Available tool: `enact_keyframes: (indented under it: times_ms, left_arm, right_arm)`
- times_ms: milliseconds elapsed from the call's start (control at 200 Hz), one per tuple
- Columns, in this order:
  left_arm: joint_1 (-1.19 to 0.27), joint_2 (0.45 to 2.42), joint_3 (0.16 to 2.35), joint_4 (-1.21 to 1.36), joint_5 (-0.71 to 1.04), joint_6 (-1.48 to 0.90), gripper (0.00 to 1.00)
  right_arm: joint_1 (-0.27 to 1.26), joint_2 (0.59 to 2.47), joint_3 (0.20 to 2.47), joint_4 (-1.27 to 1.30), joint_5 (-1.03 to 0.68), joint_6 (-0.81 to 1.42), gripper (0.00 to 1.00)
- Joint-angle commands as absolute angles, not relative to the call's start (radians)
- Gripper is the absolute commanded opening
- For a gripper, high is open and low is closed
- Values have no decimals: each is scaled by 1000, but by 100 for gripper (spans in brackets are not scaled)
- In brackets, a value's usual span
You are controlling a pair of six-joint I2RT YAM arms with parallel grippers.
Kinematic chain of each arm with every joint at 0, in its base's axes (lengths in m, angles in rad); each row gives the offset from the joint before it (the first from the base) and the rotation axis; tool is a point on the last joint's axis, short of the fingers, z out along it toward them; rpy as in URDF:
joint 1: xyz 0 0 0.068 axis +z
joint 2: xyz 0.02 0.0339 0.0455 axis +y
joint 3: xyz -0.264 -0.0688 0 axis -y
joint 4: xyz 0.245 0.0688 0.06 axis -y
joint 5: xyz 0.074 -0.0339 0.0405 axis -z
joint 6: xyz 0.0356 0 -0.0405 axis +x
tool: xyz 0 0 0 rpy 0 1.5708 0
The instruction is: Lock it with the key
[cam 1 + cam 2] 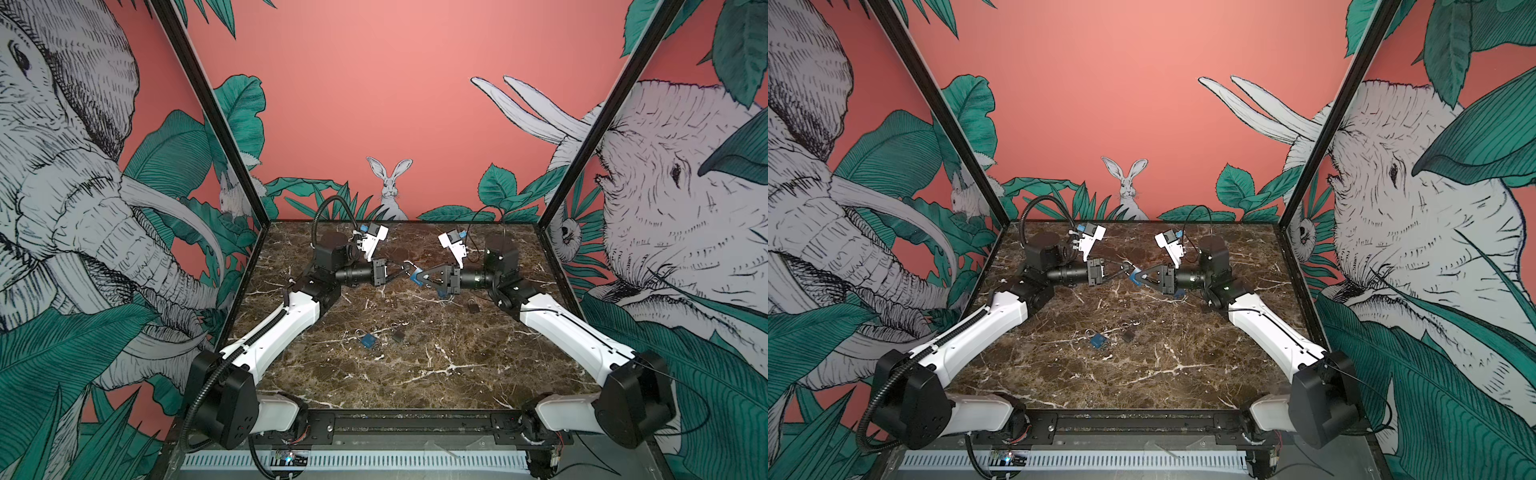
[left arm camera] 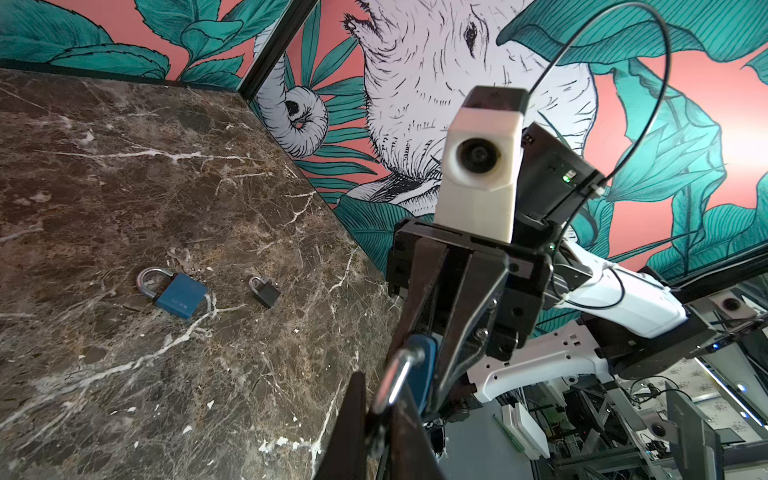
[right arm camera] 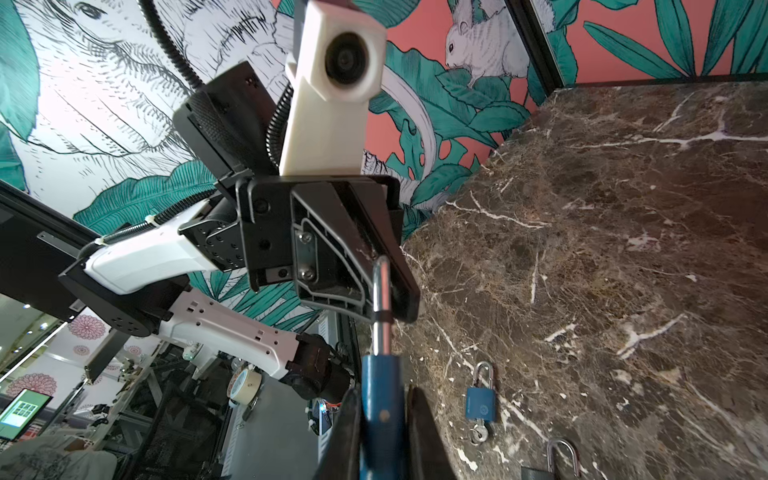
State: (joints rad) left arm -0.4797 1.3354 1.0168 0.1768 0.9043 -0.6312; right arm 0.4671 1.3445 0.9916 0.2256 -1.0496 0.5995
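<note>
Brown marble surface below, and all the action hangs above its far middle: a blue padlock is up in the air, caught between both arms! The right gripper is clamped on the lock's blue body, a finger on either side. Facing it nose to nose, the left gripper is closed tight on the silver shackle, one leg of which runs down into the body. Down on the marble, a second blue padlock lies flat with a key ring at its base and a small black padlock just beside it. Another black padlock sits nearer the right arm. Whether a key sits in the held lock, I cannot tell.
</note>
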Motion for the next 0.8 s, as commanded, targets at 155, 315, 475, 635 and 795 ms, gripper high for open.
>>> enact_keyframes:
  times_ms: [155,315,475,635,795]
  left_arm:
    - [-482,1344,996,182,893,-615,0]
    - [-482,1343,981,209,901,-639,0]
    - [-488,1341,953,260,912,-686,0]
    - [-516,1332,951,234,907,-674,0]
    - [-541,1328,947,220,900,-672,0]
  right_arm:
    - [467,1341,985,493,-1131,754,0]
    - [467,1342,985,504,-1119,759,0]
    - [467,1354,983,530,-1107,777,0]
    - [467,1357,985,533,-1089,776,0]
    - [467,1358,988,518,-1069,761,0]
